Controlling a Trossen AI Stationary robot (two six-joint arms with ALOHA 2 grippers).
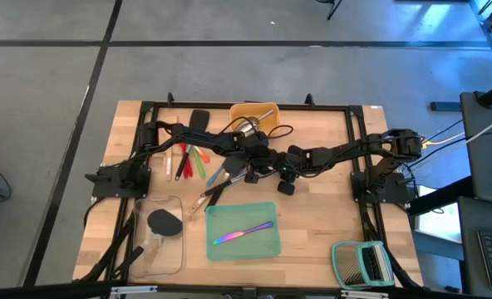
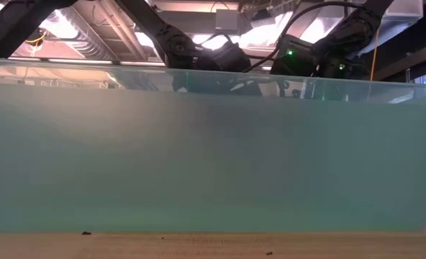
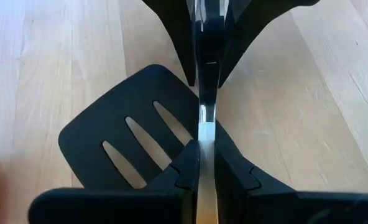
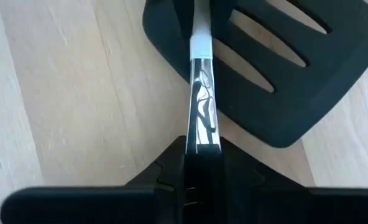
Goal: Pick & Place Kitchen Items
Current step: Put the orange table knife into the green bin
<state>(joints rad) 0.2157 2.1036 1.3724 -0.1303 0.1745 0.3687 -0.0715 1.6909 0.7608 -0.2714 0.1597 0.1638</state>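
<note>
A black slotted turner (image 3: 134, 134) is at the middle of the table, and both grippers are shut on a separate thin steel utensil. My left gripper (image 1: 258, 166) comes from the far left, my right gripper (image 1: 284, 176) from the right; their fingertips face each other along the utensil. The slotted blade (image 4: 277, 68) shows beside the utensil between them, over bare wood. Whether the blade rests on the table, I cannot tell. More utensils with red and green handles (image 1: 193, 162) lie on the table to the left. My left gripper pinches the utensil's pale stretch (image 3: 206, 134) between its two fingers, slanting down from the table's left. The utensil stands on edge and runs on, away from the fingers. My right gripper pinches the utensil's shiny steel part (image 4: 202, 134) between its two fingers, slanting steeply down from the table's right, opposite the left gripper.
A yellow tray (image 1: 267, 110) stands at the far middle. The teal tray (image 1: 221, 245) at the near middle holds an iridescent knife (image 1: 243, 234), and its wall (image 2: 213, 151) fills the low view. A clear tray (image 1: 146, 249) is near left, a green-framed rack (image 1: 361, 264) near right.
</note>
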